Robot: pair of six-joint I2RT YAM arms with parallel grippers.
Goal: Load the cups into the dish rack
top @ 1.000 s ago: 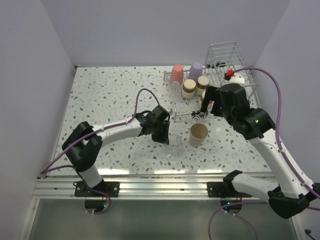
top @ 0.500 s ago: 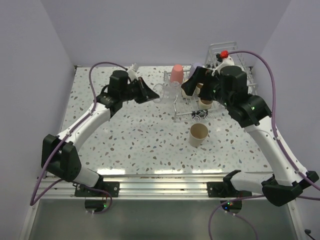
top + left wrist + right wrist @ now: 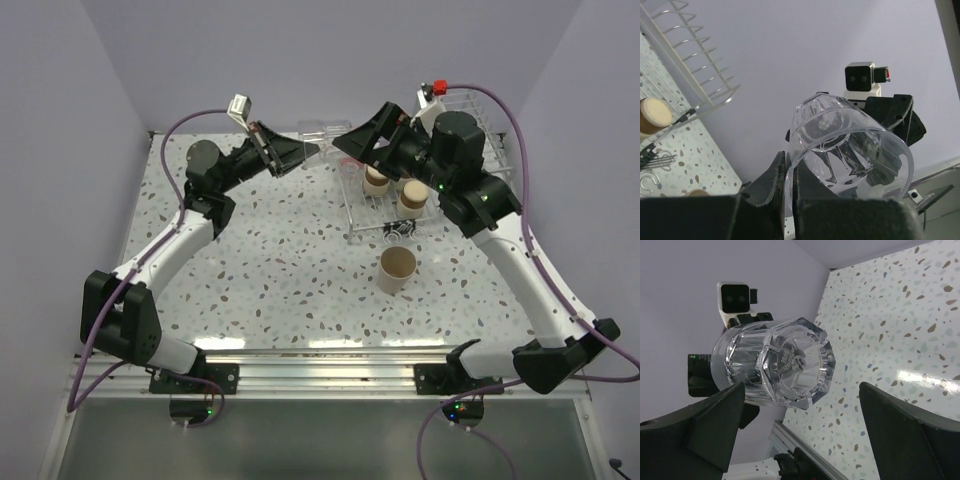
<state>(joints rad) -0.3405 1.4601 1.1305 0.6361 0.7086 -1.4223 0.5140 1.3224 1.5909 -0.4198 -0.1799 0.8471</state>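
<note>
My left gripper [image 3: 303, 150] is raised at the back of the table, shut on the rim of a clear cup [image 3: 324, 130]. In the left wrist view its fingers [image 3: 775, 182] pinch the wall of that cup [image 3: 850, 145], one inside and one outside. My right gripper [image 3: 352, 142] faces it, open. The clear cup's base [image 3: 790, 362] points at the right wrist camera, close to the left finger [image 3: 715, 425] and untouched. Two brownish cups [image 3: 376, 180] [image 3: 412, 197] stand in the dish rack [image 3: 470, 105]. A beige cup [image 3: 397, 270] stands on the table in front of it.
The rack's taller cage part [image 3: 690, 65] rises at the back right, partly hidden by my right arm. Both arms meet high over the rack's left edge. Speckled tabletop [image 3: 270, 260] spreads out left of the rack. Walls close the left, back and right sides.
My left arm lifted the clear cup off the table's middle and carried it up toward the back. My right gripper rose from the rack and swung left to face the cup.
</note>
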